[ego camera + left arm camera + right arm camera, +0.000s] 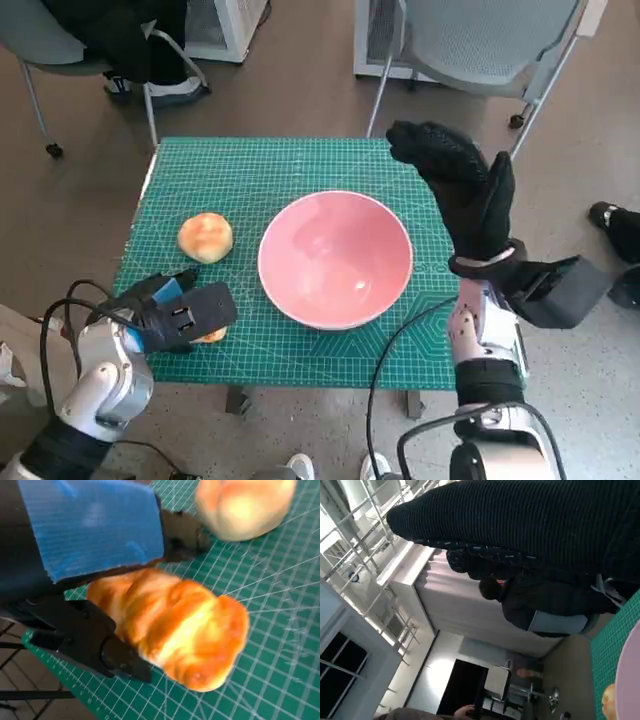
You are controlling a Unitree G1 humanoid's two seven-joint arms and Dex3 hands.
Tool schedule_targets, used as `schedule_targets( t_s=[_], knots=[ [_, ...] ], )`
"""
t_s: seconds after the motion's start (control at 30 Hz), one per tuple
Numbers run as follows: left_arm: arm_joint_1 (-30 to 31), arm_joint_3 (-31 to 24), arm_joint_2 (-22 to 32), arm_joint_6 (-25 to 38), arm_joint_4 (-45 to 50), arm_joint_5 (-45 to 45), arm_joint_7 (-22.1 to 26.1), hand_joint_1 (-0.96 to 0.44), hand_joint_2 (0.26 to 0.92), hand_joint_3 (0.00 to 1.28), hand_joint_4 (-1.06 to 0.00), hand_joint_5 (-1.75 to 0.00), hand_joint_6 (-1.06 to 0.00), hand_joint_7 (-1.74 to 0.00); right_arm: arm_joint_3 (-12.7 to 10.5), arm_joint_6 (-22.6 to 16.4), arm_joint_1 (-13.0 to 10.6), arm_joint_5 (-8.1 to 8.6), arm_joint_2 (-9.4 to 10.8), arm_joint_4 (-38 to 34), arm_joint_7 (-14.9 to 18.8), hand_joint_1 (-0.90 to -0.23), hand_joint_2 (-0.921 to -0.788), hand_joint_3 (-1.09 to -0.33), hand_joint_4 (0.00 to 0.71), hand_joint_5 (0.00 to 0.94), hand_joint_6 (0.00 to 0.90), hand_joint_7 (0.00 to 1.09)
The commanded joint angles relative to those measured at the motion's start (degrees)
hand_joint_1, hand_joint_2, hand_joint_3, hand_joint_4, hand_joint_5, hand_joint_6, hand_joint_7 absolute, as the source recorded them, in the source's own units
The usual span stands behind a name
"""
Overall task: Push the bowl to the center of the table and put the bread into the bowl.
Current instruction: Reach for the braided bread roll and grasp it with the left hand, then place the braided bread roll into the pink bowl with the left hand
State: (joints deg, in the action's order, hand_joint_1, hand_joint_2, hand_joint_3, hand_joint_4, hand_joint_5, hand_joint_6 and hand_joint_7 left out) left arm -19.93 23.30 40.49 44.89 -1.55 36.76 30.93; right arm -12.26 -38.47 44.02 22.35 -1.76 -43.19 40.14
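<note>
The pink bowl [335, 258] stands about mid-table on the green cutting mat [280, 165]; its rim [631, 680] shows in the right wrist view. A round bread bun [205, 237] [245, 502] lies left of the bowl. A second, golden bread roll [185, 635] [212, 335] lies on the mat by the near left edge. My left hand [180, 315] [95, 527] covers this roll, with fingers open around it, not yet gripping it. My right hand [462, 190] [530, 520] hovers by the bowl's right rim, fingers stretched out, holding nothing.
Grey chairs [480, 45] stand beyond the table's far edge, and a person in dark clothes [540, 600] sits there. A shoe [605, 215] shows on the floor at the right. Black cables [400, 340] run over the near edge by my right arm.
</note>
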Motion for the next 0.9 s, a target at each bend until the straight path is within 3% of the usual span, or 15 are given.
schedule_targets(
  t_s=[0.03, 0.07, 0.1, 0.13, 0.2, 0.27, 0.33, 0.43, 0.5, 0.7, 0.9],
  knots=[
    [0.3, 0.6, -1.5, -1.2, -4.1, 0.3, -1.0, 0.00, 0.728, 0.02, -0.31, -0.09, -0.36, -0.04, 0.3, 1.0, -1.3, -0.16, 0.4, -0.5, -0.4, -0.692, -0.921, -0.872, 0.094, 0.002, 0.168, 0.03],
    [0.3, 0.6, -1.5, -1.4, -4.5, 0.5, -1.4, 0.14, 0.790, 0.03, -0.47, -0.48, -0.46, -0.10, 0.3, 1.1, -1.2, -0.12, 0.3, -0.5, -0.4, -0.693, -0.921, -0.872, 0.095, 0.002, 0.169, 0.04],
    [0.3, 0.5, -1.6, -1.6, -4.7, 0.6, -1.6, 0.23, 0.832, 0.03, -0.56, -0.73, -0.53, -0.14, 0.3, 1.2, -1.2, -0.10, 0.3, -0.6, -0.4, -0.693, -0.921, -0.871, 0.095, 0.002, 0.169, 0.04],
    [0.6, 0.5, -1.6, -1.8, -4.6, 1.0, -2.3, 0.26, 0.847, 0.04, -0.60, -0.82, -0.55, -0.15, 0.3, 1.3, -1.2, -0.08, 0.3, -0.5, -0.3, -0.693, -0.921, -0.871, 0.095, 0.002, 0.168, 0.04],
    [1.3, 0.4, -1.6, -2.6, -4.2, 1.9, -3.9, 0.33, 0.884, 0.04, -0.68, -1.04, -0.59, -0.52, 0.3, 1.4, -1.2, -0.09, 0.3, -0.5, -0.3, -0.693, -0.921, -0.871, 0.095, 0.002, 0.168, 0.04],
    [2.6, 0.3, -1.5, -3.7, -3.5, 3.0, -6.4, 0.17, 0.888, 0.07, -0.68, -1.17, -0.64, -0.73, 0.3, 1.4, -1.1, -0.07, 0.2, -0.5, -0.2, -0.693, -0.921, -0.871, 0.095, 0.002, 0.168, 0.04],
    [4.0, 0.1, -1.5, -4.8, -2.8, 3.8, -8.7, 0.09, 0.849, 0.15, -0.67, -1.23, -0.69, -0.85, 0.2, 1.4, -1.1, 0.01, 0.2, -0.5, 0.0, -0.693, -0.921, -0.871, 0.095, 0.002, 0.168, 0.04],
    [6.2, -1.3, -1.6, -5.7, -0.5, 3.8, -10.3, 0.02, 0.675, 0.48, -0.69, -1.29, -0.70, -1.06, 0.1, 1.3, -1.1, 0.08, 0.1, -0.7, 0.1, -0.691, -0.921, -0.871, 0.095, 0.002, 0.167, 0.04],
    [7.1, -2.3, -1.5, -5.6, 1.4, 3.4, -10.0, 0.01, 0.634, 0.55, -0.70, -1.30, -0.69, -1.11, 0.1, 1.1, -1.0, -0.01, 0.1, -1.0, 0.1, -0.689, -0.921, -0.872, 0.093, 0.001, 0.166, 0.04],
    [9.1, -5.1, -1.3, -6.2, 5.6, 1.9, -9.0, 0.00, 0.584, 0.63, -0.75, -1.31, -0.68, -1.10, 0.2, 0.6, -0.5, -0.34, 0.3, -1.7, -0.1, -0.686, -0.921, -0.873, 0.090, 0.000, 0.159, 0.04],
    [11.4, -7.3, -0.4, -6.8, 10.6, 2.4, -8.0, 0.00, 0.585, 0.62, -0.77, -1.32, -0.71, -1.04, 0.3, 0.3, -0.2, -0.35, 0.6, -2.5, 0.0, -0.691, -0.921, -0.870, 0.090, 0.001, 0.155, 0.04]
  ],
)
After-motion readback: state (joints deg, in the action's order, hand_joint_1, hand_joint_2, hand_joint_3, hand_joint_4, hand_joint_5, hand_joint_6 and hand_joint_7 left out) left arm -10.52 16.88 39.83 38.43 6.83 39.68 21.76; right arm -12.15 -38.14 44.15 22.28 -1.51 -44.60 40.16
